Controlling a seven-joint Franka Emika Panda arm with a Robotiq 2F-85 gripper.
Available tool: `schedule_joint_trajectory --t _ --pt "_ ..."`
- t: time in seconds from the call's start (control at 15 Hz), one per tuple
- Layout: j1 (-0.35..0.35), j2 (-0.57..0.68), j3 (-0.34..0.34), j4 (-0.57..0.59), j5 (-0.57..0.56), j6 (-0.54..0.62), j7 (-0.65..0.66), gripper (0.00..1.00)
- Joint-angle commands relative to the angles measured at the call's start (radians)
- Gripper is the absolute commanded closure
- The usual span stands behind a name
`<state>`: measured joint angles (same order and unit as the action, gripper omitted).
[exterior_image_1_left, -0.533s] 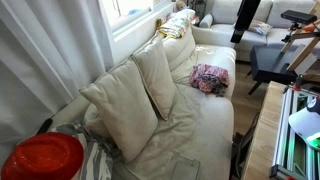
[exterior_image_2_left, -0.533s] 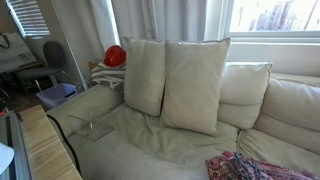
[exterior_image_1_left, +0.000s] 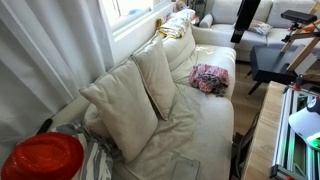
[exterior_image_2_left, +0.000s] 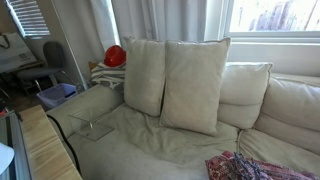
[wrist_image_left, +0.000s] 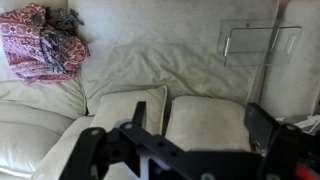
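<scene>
A: Over the cream fabric sofa (wrist_image_left: 160, 60), how is the black gripper (wrist_image_left: 180, 140)?
B: Jaws spread wide, holding nothing. Two cream square cushions (wrist_image_left: 208, 120) lie straight beneath, side by side along nine-to-three.
A: And the crumpled pink patterned cloth (wrist_image_left: 40, 42)?
B: Eleven o'clock, well apart. At one o'clock, a clear plastic stand (wrist_image_left: 258, 42) (apparently empty).

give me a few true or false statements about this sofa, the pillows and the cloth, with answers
1. Two cream pillows lean side by side against the back of the sofa. True.
2. The patterned cloth lies on top of the pillows. False: it lies crumpled on the seat, apart from them.
3. The fingers grip the cloth. False: they stand open and empty above the sofa.
4. A clear stand rests on the seat. True.
</scene>
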<state>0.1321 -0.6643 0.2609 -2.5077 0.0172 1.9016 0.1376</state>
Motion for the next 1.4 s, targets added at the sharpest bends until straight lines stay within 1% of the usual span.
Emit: schedule_joint_trajectory --t 0.0,0.07,0.2,0.33,0.47,0.67,0.8,1.07,1.13,1.33 --pt "0.006 0.021 -0.012 0.009 -0.013 0.01 0.021 0.0" --pt "-0.006 0.064 -0.033 0.035 0.012 0.012 0.025 0.0" --pt "-0.061 0.129 -0.049 0.064 -0.002 0.076 0.089 0.0" --pt "-0.089 0.197 -0.083 0.086 0.018 0.207 0.115 0.0" --pt "-0.128 0.286 -0.103 0.121 0.013 0.335 0.163 0.0" --pt "-0.164 0.422 -0.127 0.175 0.022 0.509 0.245 0.0" --pt "-0.169 0.512 -0.142 0.214 0.038 0.598 0.292 0.0" --pt "-0.157 0.667 -0.168 0.288 0.09 0.75 0.391 0.0" --pt "-0.149 0.703 -0.175 0.305 0.125 0.778 0.391 0.0" --pt "-0.139 0.799 -0.186 0.348 0.218 0.865 0.331 0.0"
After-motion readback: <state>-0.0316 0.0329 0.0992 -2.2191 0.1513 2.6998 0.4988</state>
